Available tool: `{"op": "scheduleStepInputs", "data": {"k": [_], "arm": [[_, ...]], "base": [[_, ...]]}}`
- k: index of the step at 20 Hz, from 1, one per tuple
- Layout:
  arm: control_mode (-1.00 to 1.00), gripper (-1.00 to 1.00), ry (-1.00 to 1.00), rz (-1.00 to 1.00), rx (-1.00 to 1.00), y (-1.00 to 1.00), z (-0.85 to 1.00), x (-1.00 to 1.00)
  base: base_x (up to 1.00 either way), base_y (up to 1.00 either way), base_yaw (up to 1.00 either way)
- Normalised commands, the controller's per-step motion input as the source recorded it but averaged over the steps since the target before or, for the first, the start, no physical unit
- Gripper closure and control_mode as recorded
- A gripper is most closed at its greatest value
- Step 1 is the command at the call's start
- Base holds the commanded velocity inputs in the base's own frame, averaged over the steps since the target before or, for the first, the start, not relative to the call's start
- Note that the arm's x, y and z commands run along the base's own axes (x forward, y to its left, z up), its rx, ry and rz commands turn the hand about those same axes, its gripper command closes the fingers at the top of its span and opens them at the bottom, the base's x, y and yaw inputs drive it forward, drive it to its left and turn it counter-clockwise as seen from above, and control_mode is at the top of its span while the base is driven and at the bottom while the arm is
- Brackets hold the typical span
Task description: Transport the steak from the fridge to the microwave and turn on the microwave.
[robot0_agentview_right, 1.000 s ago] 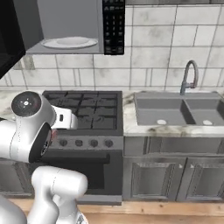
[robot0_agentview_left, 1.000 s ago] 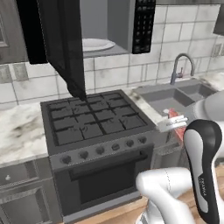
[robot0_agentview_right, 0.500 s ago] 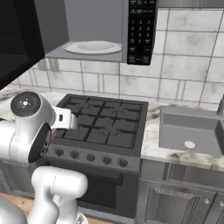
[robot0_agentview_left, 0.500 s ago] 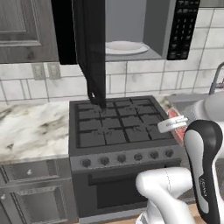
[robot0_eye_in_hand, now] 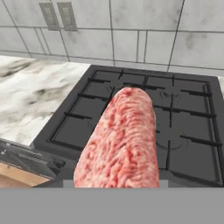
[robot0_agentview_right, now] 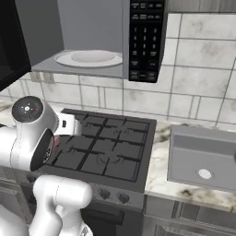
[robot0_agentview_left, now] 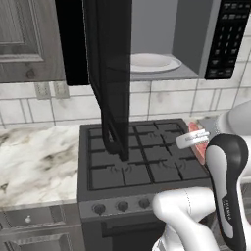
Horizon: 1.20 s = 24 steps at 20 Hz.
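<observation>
half the task is judged done: the steak is clamped in the gripper, held above the stove, below the microwave whose door is swung open. left: steak set on the turntable plate, door closed, microwave started.

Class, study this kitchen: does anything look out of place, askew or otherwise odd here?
Only one thing stands out: a raw steak hangs in the air above the stove, held in the robot's fingers rather than lying on a plate. The microwave door stands wide open over the burners, its white turntable plate bare. Nothing is spilled or damaged.
</observation>
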Motion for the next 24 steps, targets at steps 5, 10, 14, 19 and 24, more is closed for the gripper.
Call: {"op": "scheduleStepInputs", "data": {"k": [5,10,14,19,24], "arm": [[1.0,1.0,0.0,0.0,0.0,0.0,0.0,0.0],[1.0,1.0,0.0,0.0,0.0,0.0,0.0,0.0],[1.0,1.0,0.0,0.0,0.0,0.0,0.0,0.0],[1.0,1.0,0.0,0.0,0.0,0.0,0.0,0.0],[1.0,1.0,0.0,0.0,0.0,0.0,0.0,0.0]], "base": [[0.29,-0.03,0.0],[0.13,0.0,0.0],[0.13,0.0,0.0],[0.01,0.0,0.0],[0.0,0.0,0.0]]}}
